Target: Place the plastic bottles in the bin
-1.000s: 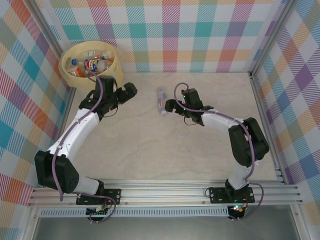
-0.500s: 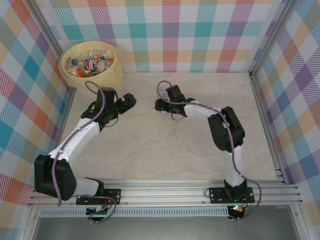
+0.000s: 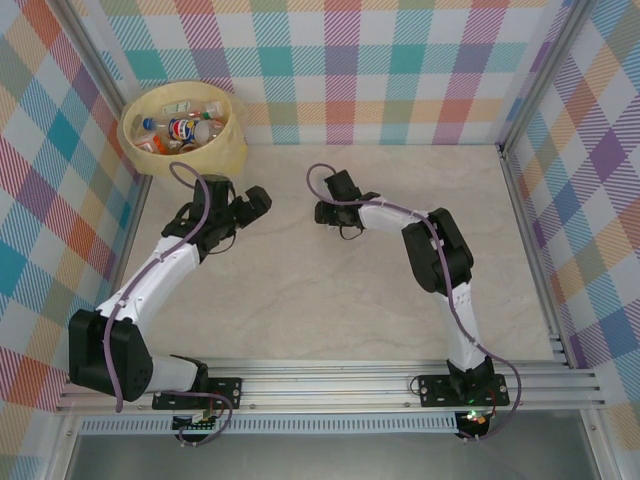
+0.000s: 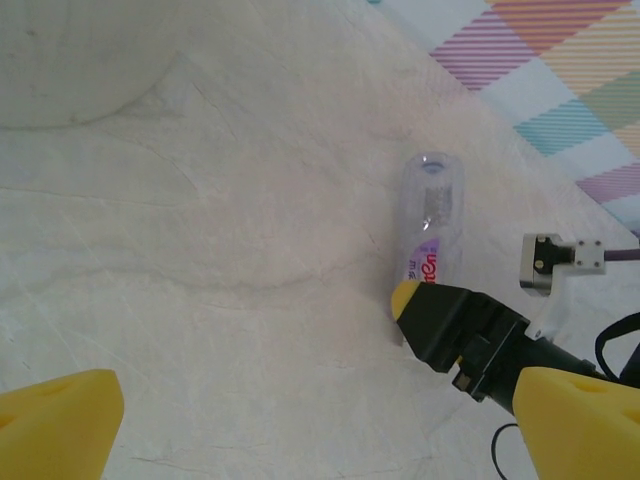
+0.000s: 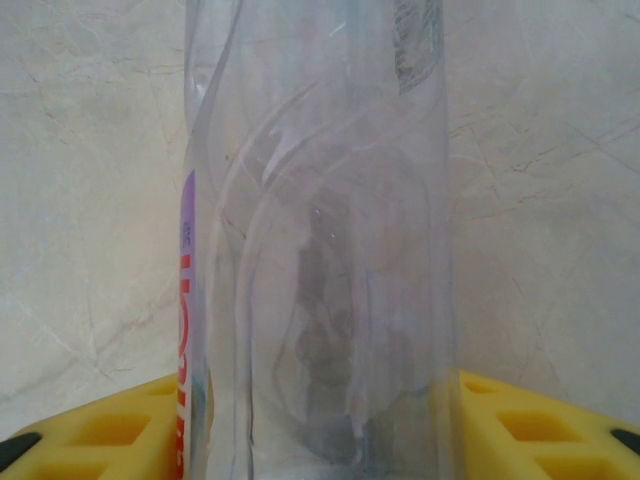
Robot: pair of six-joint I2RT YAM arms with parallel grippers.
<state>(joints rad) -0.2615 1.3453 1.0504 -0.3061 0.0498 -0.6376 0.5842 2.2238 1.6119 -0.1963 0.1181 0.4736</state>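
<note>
While the left jaws gape empty, the right jaws pinch the bottle point(image 5: 320, 250) lying mid-bench point(image 3: 300, 300), long axis roughly twelve-to-six; the bin point(image 3: 236, 140) sits at ten o'clock, nearer the left arm.

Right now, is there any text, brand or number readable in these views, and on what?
Lying bottle: red letters on its label, cut off and blurred, unreadable.
Bottles in the bin: labels too small to read.
</note>
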